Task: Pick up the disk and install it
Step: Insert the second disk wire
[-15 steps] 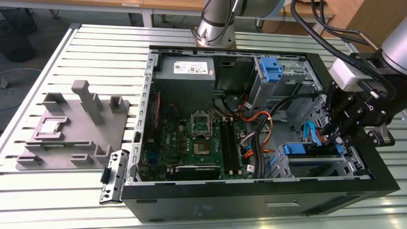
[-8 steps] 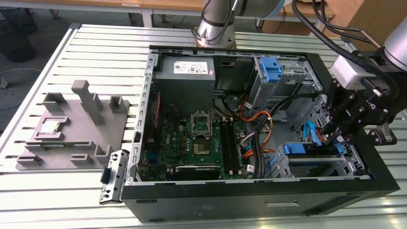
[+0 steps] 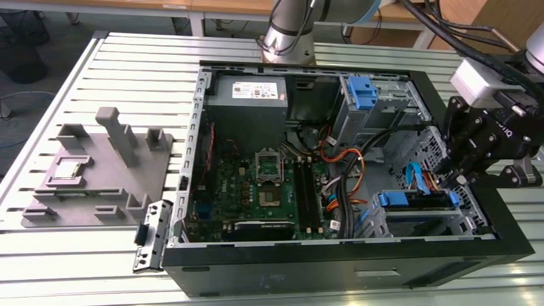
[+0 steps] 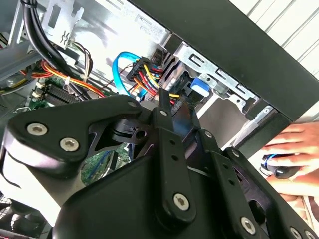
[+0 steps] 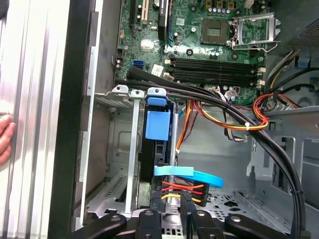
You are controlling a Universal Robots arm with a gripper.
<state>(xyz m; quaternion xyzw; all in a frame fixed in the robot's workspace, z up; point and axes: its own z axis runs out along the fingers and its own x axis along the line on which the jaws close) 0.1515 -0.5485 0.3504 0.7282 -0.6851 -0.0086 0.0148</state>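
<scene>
The disk sits edge-on in its bay, so its label is out of sight, and cables cover its near end. In the second wrist view the gripper body blocks most of the bay. A hand is cut off at the frame's edge, another likewise.

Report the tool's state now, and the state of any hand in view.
Tool: fingers close together over the disk's cabled end in its bay; grip cannot be told.
Person's hand: resting outside the computer case, on a computer mouse.
</scene>
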